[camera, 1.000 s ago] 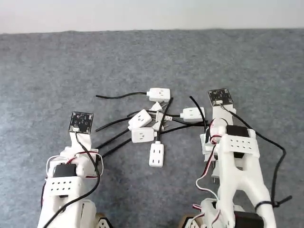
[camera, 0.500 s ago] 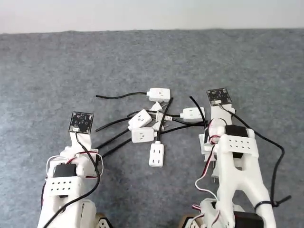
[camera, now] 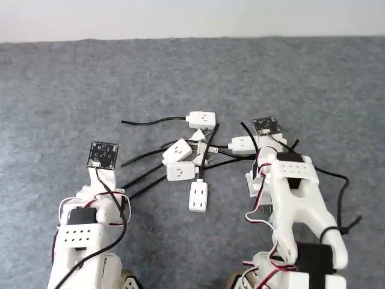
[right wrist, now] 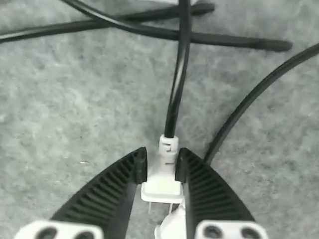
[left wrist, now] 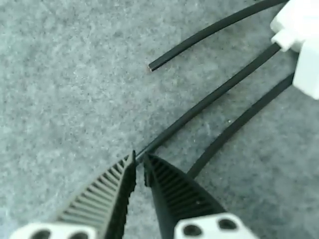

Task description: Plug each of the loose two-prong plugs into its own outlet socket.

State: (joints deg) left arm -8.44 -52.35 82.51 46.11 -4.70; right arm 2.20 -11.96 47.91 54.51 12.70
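Bench top is a grey felt-like carpet mat [camera: 66, 78], kinda speckled and fuzzy, running out past the left, right and near edges of the shot. Along its far edge there's a plain off-white wall strip [camera: 192, 18], meeting the mat in a straight line.

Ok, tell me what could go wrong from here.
1. The right gripper is part open around the plug, whose cord crosses other black cords. Lifting may drag the tangle and shift the sockets.
2. The left gripper sits shut with its tips at a black cable; moving could snag it.
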